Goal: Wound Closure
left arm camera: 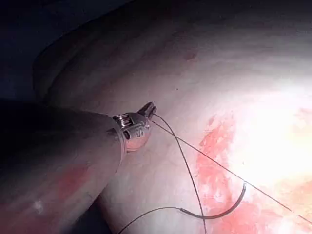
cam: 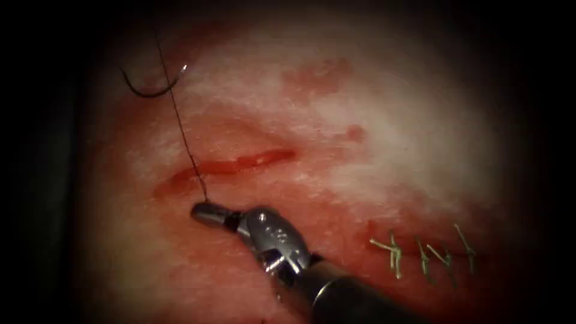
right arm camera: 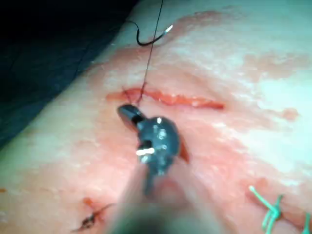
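The cut (cam: 240,163) runs across the tissue (cam: 372,120) and stands open. The curved needle (cam: 153,90) lies free on the tissue, up and to the left of the cut's left end, held by no tool. A dark thread (cam: 180,126) runs taut from the top down to the cut's left end. My right tool (cam: 203,212) rests its shut tip on the tissue right beside that spot; whether it pinches the thread is unclear. In the left wrist view, my left tool (left arm camera: 149,109) is shut on the thread (left arm camera: 214,161), with the needle (left arm camera: 219,212) lying beyond it.
Several pale green stitches (cam: 420,249) close an older cut at the lower right. Red fluid (cam: 318,77) stains the tissue around the cut. A small dark knot (right arm camera: 90,220) sits on the tissue near my right tool's shaft (cam: 342,297).
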`<state>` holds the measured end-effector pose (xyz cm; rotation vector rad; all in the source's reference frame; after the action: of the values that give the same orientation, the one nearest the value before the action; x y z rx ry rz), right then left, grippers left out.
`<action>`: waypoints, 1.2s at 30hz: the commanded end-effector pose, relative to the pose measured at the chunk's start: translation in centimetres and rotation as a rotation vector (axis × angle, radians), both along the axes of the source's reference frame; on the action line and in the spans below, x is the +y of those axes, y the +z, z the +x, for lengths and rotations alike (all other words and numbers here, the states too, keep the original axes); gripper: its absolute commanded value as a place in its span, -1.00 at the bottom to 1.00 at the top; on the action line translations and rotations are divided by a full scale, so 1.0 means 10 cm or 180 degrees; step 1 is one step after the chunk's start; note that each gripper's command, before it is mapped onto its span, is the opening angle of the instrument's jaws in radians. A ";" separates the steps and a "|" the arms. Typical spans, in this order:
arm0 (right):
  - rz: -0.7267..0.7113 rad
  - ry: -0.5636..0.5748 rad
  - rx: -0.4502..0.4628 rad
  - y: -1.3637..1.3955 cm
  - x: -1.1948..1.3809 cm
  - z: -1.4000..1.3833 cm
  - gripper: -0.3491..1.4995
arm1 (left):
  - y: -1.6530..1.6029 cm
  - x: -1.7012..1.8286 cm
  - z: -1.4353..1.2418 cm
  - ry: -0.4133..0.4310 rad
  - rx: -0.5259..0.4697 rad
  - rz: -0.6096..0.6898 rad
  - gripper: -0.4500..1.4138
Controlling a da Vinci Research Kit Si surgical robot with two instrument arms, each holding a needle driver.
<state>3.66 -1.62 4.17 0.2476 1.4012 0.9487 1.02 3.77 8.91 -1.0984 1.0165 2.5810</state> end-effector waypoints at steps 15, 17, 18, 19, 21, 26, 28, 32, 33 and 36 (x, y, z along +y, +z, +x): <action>-0.0030 -0.0076 0.0035 -0.022 -0.051 -0.003 -1.00 | 0.018 0.025 0.007 -0.0030 0.0116 -0.0013 -1.00; -0.0020 -0.0102 0.0044 -0.026 -0.058 -0.002 -1.00 | 0.018 0.025 0.008 -0.0034 0.0125 -0.0012 -1.00; -0.0024 -0.0105 0.0045 -0.027 -0.060 -0.002 -1.00 | 0.019 0.025 0.009 -0.0034 0.0126 -0.0013 -1.00; -0.0030 -0.0113 0.0039 -0.028 -0.065 -0.002 -1.00 | 0.019 0.025 0.009 -0.0035 0.0130 -0.0014 -1.00; -0.0037 -0.0124 0.0033 -0.027 -0.069 -0.004 -1.00 | 0.019 0.025 0.009 -0.0034 0.0130 -0.0014 -1.00; -0.0026 -0.0127 0.0032 -0.025 -0.072 -0.005 -1.00 | 0.020 0.025 0.009 -0.0035 0.0131 -0.0018 -1.00; -0.0023 -0.0125 0.0031 -0.026 -0.071 -0.005 -1.00 | 0.021 0.025 0.009 -0.0035 0.0130 -0.0021 -1.00; 0.0048 -0.0142 0.0055 -0.023 -0.080 -0.009 -1.00 | 0.022 0.026 0.011 -0.0034 0.0134 -0.0018 -1.00; 0.0048 -0.0142 0.0055 -0.023 -0.080 -0.009 -1.00 | 0.022 0.026 0.011 -0.0034 0.0134 -0.0018 -1.00; 0.0060 -0.0145 0.0050 -0.024 -0.076 -0.007 -1.00 | 0.020 0.022 0.011 -0.0038 0.0140 -0.0021 -1.00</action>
<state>3.50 -2.39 3.89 0.3016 1.3944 0.9261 1.16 3.91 9.08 -1.0358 1.0367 2.6088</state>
